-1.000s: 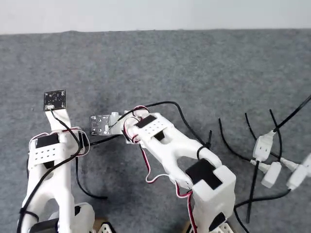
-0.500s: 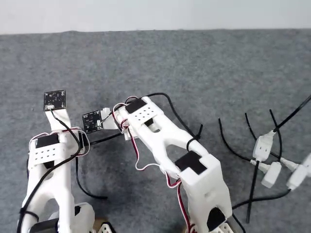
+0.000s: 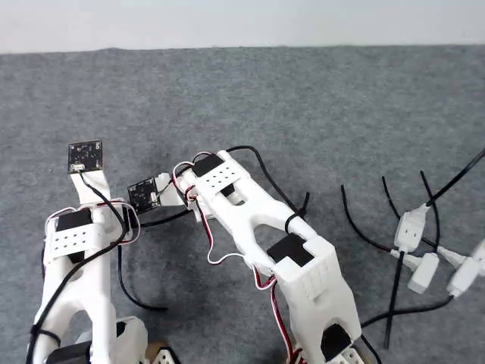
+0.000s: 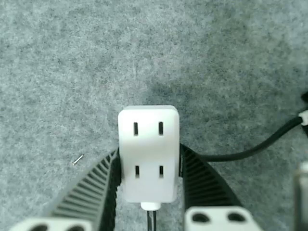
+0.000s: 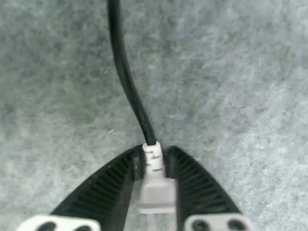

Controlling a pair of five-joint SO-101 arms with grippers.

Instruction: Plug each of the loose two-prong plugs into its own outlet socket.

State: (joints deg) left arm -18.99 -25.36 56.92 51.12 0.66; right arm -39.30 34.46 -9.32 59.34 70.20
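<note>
In the left wrist view a white outlet block with two pairs of slots facing up sits between the black fingers of my left gripper, which is shut on its sides. In the right wrist view my right gripper is shut on a white two-prong plug; the plug's black cord runs away over the grey carpet. From above, the left arm stands at the left and the right arm leans in beside it. Both held things are hidden under the wrists there.
At the right edge lie more white outlet blocks and plugs tangled in black cords. A black cord loops beside the left arm's base. Open grey carpet spreads behind the arms.
The right arm has swung left and stretched out, bringing its wrist closer to the left arm. The left arm has stayed still.
</note>
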